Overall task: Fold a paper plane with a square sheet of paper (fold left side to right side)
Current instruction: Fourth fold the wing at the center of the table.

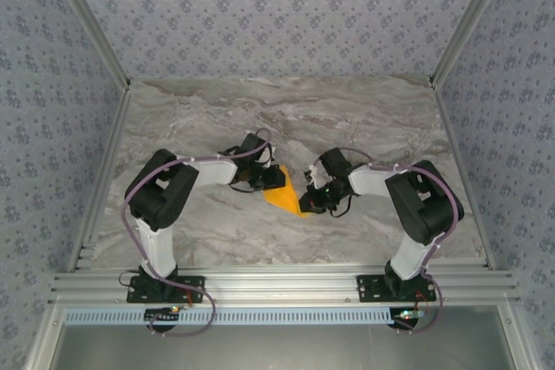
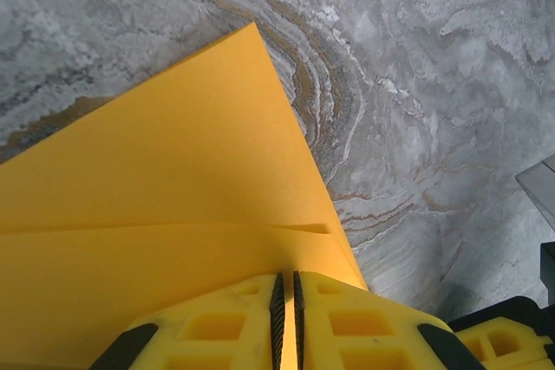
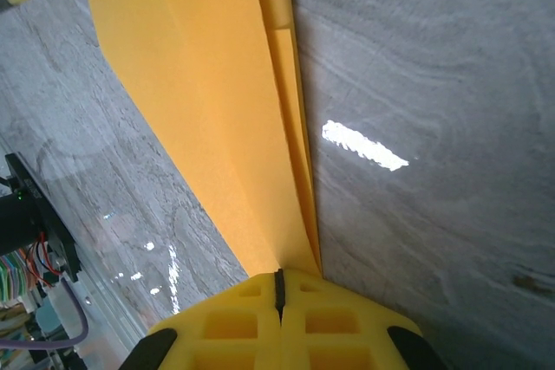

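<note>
- At the middle of the marble bench [image 1: 217, 119], I see the folded orange sheet [image 1: 282, 199] between both arms.
- My left claw [image 2: 287, 301] pinches one edge of it.
- My right claw [image 3: 279, 288] pinches the opposite end.

Bright-orange paper [image 1: 284, 198], grey-veined marble table [image 1: 260, 110], floral grey walls [image 1: 277, 15]

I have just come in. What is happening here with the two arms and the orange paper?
Both arms hold an orange sheet of paper between them at the middle of the marble table. The left gripper is shut on one edge and the right gripper on another. The sheet already shows folded layers and a crease.
</note>
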